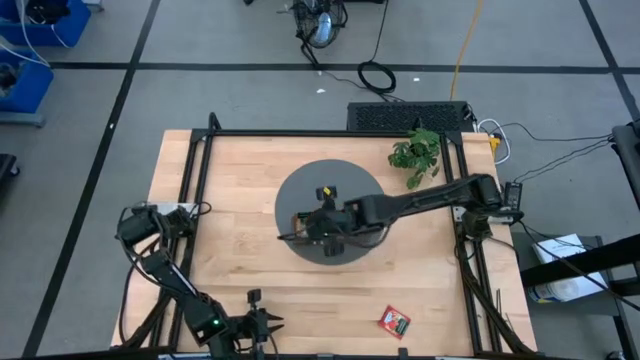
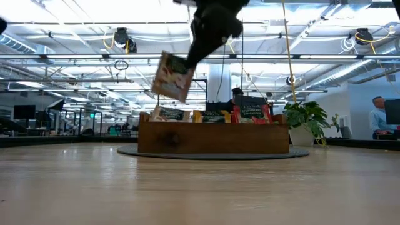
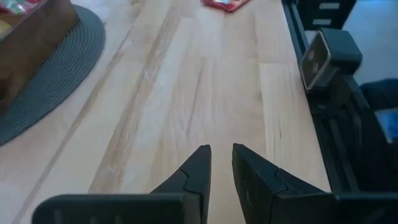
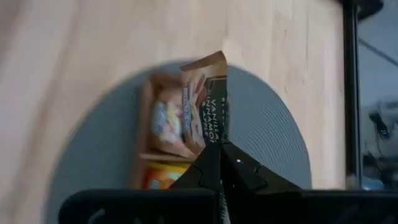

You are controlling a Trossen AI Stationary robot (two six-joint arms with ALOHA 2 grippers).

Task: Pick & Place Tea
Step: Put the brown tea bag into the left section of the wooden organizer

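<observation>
High: right gripper (image 1: 322,222) hovering over tray (image 1: 330,238).
Low: clamping 1 tea sachet (image 2: 171,76), dangling beneath shut jaws above tray, likely for dropping in.
Left wrist: left gripper (image 3: 220,163) idling, jaws slightly parted, gripping nothing.

High view: straight down, far. Low view: table level, facing the wooden tray (image 2: 212,137); both share it. Wrist views: close, down.
</observation>
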